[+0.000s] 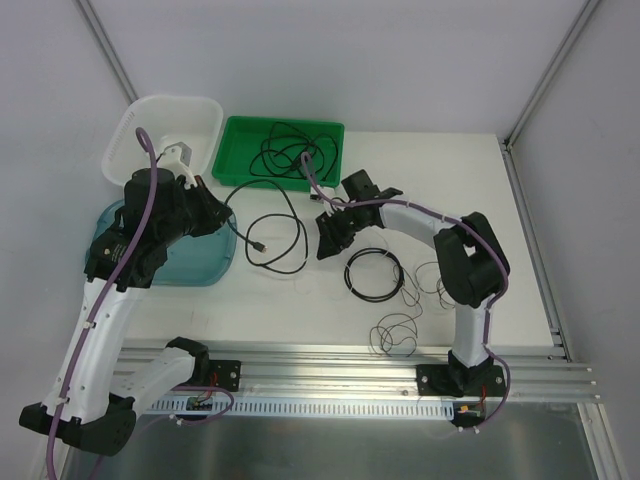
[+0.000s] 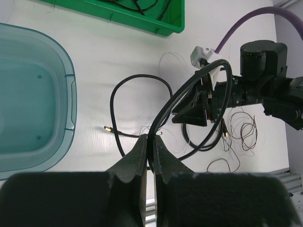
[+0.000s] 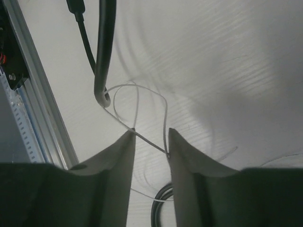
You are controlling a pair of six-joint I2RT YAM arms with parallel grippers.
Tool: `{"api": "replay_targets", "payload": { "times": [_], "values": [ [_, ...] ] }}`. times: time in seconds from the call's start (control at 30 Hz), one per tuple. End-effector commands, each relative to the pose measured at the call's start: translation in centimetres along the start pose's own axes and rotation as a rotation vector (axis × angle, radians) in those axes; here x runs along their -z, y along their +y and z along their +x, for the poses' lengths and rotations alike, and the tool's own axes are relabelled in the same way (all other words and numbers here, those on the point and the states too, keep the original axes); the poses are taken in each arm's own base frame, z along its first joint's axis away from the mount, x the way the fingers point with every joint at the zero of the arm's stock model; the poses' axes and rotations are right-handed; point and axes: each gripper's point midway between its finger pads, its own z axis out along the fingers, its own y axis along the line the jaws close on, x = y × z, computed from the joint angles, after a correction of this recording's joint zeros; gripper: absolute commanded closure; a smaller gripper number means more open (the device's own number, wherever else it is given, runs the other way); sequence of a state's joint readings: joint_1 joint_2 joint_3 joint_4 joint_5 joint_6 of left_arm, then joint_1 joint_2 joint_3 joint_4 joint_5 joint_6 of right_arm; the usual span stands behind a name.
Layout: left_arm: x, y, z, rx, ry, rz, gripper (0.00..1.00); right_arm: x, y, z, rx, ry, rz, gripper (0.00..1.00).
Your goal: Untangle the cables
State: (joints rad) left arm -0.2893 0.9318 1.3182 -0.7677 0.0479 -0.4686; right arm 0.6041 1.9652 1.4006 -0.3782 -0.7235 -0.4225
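My left gripper (image 2: 150, 142) is shut on a thick black cable (image 2: 189, 87) that arcs up and across the front of the right arm. In the top view the left gripper (image 1: 222, 207) hangs beside the teal tub. The same black cable (image 1: 275, 240), with a gold plug, loops on the table. My right gripper (image 3: 151, 135) hovers low over the table, jaws apart. A thin white cable (image 3: 165, 121) crosses the gap and touches both fingertips. From above, the right gripper (image 1: 326, 238) is left of a black coil (image 1: 373, 272). Hair-thin dark wires (image 1: 396, 335) lie near the front.
A green tray (image 1: 238, 160) at the back holds another black cable (image 1: 290, 150). A white basket (image 1: 205, 112) stands at the back left, and a teal tub (image 1: 205, 268) sits under the left arm. An aluminium rail (image 1: 350, 360) runs along the near edge.
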Motion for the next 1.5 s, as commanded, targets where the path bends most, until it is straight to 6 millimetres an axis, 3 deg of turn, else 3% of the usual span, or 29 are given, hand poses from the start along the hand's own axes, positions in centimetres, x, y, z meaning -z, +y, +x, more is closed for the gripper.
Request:
{"api": "replay_targets", "payload": {
  "times": [0.0, 0.17, 0.23, 0.27, 0.4, 0.57, 0.73, 0.93, 1.13, 1.3, 1.47],
  "values": [
    [1.0, -1.2, -1.7, 0.026, -0.062, 0.032, 1.0, 0.9, 2.0, -1.9, 0.053, -0.07, -0.051, 0.67],
    [1.3, -1.2, -2.2, 0.089, -0.092, 0.021, 1.0, 1.2, 3.4, -1.4, 0.054, -0.096, -0.044, 0.96],
    [1.2, -1.1, -2.6, 0.122, -0.117, 0.008, 1.0, 2.3, 4.7, -1.9, 0.055, -0.134, -0.032, 0.99],
    [1.0, -1.3, -2.9, 0.154, -0.134, 0.021, 1.0, 2.3, 4.7, -1.2, 0.051, -0.139, -0.012, 0.99],
    [0.7, -2.8, -3.4, 0.254, -0.17, 0.102, 1.0, 4.0, 6.3, -1.7, 0.034, -0.238, 0.043, 0.99],
    [-0.2, -5.2, -2.7, 0.37, -0.148, 0.211, 1.0, 5.8, 7.8, -4.0, 0.003, -0.423, 0.131, 0.99],
    [-0.2, -7.7, -2.8, 0.411, -0.185, 0.257, 1.0, 5.5, 8.8, -5.4, -0.024, -0.508, 0.239, 0.99],
    [-0.8, -9.1, -2.5, 0.482, -0.195, 0.284, 1.0, 4.7, 10.6, -6.5, -0.056, -0.569, 0.303, 0.99],
    [-0.6, -10.3, -2.2, 0.539, -0.188, 0.346, 1.0, 4.4, 8.3, -6.1, -0.187, -0.645, 0.484, 0.99],
    [0.3, -9.8, -2.4, 0.546, -0.215, 0.35, 1.0, 4.6, 5.7, -3.4, -0.31, -0.649, 0.604, 0.99],
    [-0.3, -9.2, -1.7, 0.569, -0.209, 0.329, 1.0, 4.9, 7.2, -4.1, -0.334, -0.752, 0.493, 0.99]
  ]
}}
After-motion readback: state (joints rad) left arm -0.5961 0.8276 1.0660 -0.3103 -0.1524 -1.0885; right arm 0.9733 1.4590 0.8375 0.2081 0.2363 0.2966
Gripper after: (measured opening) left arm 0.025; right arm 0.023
